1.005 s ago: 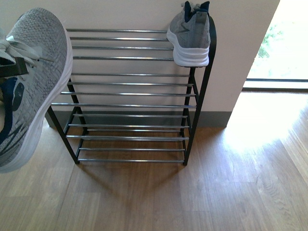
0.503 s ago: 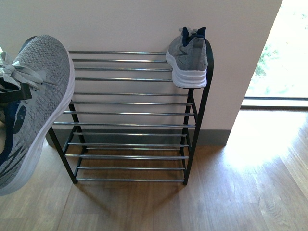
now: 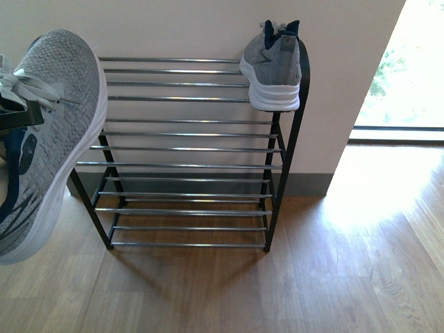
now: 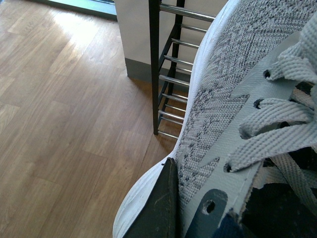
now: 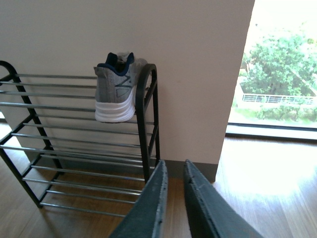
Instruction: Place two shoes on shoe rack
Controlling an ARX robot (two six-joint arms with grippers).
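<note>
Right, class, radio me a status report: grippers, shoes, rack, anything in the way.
Left gripper shut on second shoe, held off the rack's left end. Right gripper shut, empty. First shoe on shoe rack top tier, right end. Nothing blocking.

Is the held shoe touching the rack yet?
Cannot tell. In the front view the held shoe overlaps the rack at its left end; depth unclear.

No readable text, brand, number or sign anywhere except an "N" on the side of the shoe on the rack. Only unlettered dark navy side marks on the held shoe; no label on the shoe rack.
</note>
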